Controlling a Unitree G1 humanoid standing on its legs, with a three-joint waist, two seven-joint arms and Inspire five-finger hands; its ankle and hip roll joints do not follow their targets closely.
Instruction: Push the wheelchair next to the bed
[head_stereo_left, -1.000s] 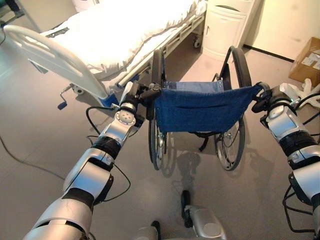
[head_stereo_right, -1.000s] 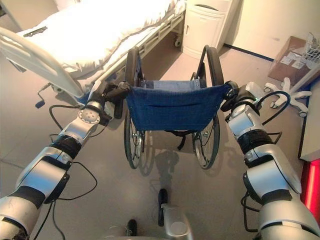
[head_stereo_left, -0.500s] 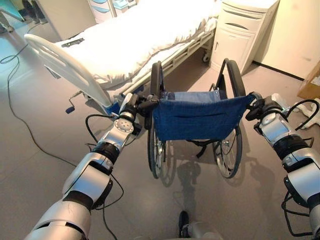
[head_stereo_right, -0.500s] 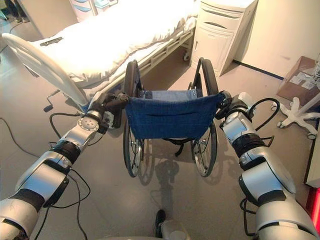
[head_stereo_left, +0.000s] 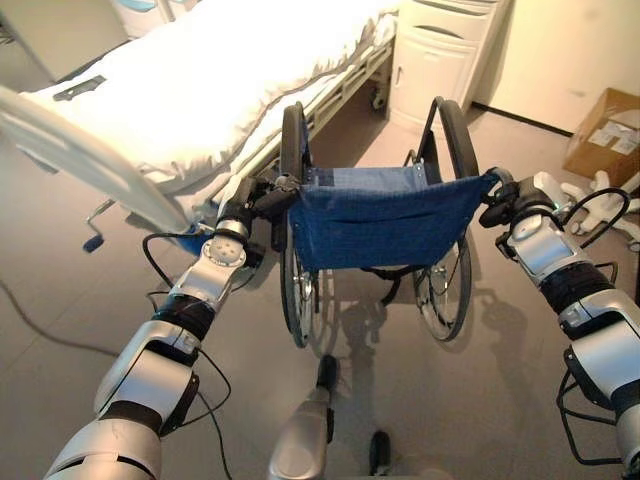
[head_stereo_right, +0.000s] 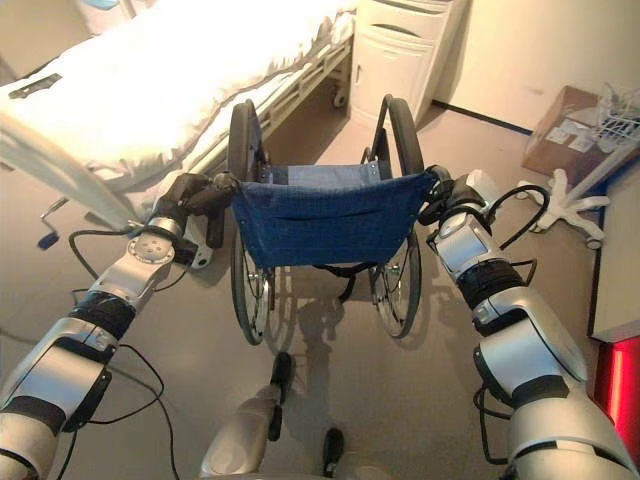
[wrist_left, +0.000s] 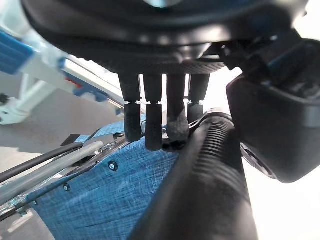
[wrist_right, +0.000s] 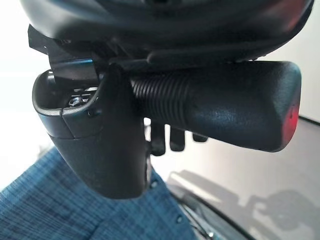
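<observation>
Grey floor (head_stereo_left: 60, 300): wheelchair (head_stereo_left: 385, 215) rolled closer beside bed (head_stereo_left: 190, 90); left hand (head_stereo_left: 262, 196), right hand (head_stereo_left: 500, 200) still grip handles; nearly parked.

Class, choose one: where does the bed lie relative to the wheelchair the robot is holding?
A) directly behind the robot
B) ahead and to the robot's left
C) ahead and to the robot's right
B: the white bed runs along the left of the blue-backed wheelchair, while a cabinet stands ahead.
</observation>
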